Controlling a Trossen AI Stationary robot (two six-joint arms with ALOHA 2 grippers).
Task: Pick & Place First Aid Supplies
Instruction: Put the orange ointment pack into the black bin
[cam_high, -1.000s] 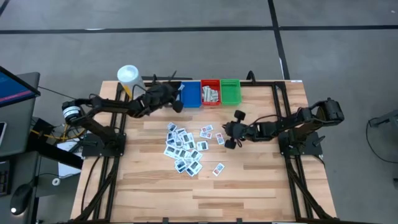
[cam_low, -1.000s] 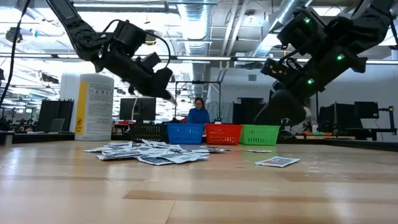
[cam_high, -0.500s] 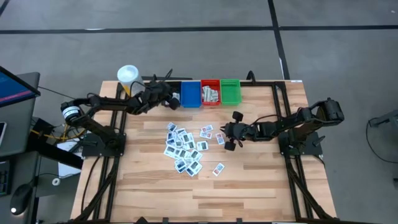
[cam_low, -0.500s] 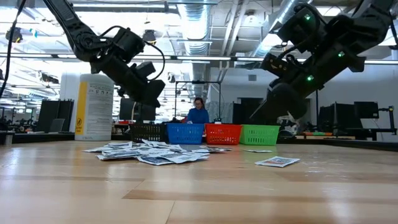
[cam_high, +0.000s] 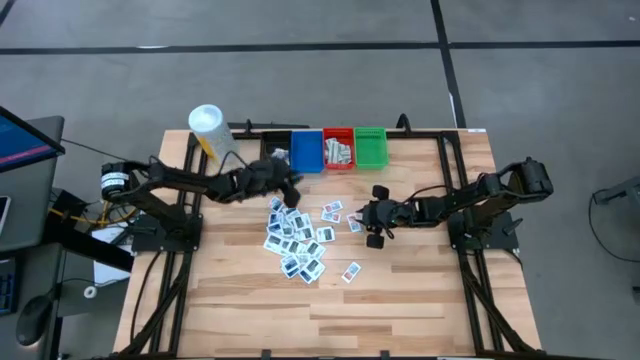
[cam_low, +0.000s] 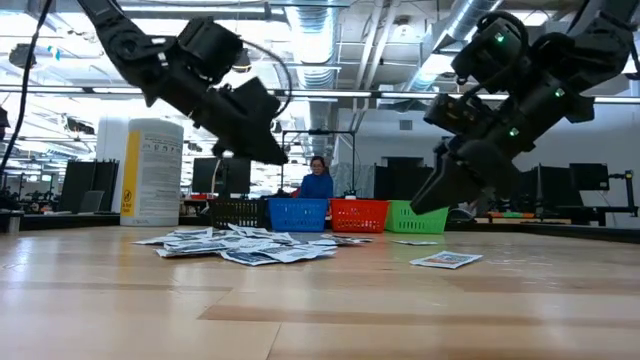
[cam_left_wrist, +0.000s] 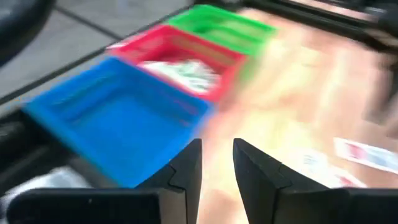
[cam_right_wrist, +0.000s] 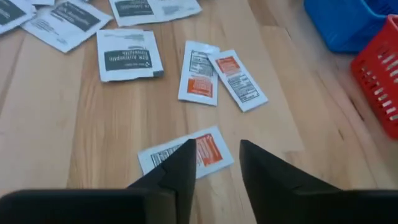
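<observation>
Packets (cam_high: 296, 240) lay scattered mid-desk (cam_high: 420, 290), some in the red bin (cam_high: 338, 150). Left tool (cam_high: 290, 190) hovered empty, slightly parted, near the blue bin (cam_high: 306, 152); right tool (cam_right_wrist: 214, 163) hung released over one packet (cam_right_wrist: 185, 151).

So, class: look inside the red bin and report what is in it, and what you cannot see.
The red bin holds a small heap of pale packets, lying loose. Whatever lies beneath the heap, and the bin's floor there, is covered. The packets' print cannot be read.
</observation>
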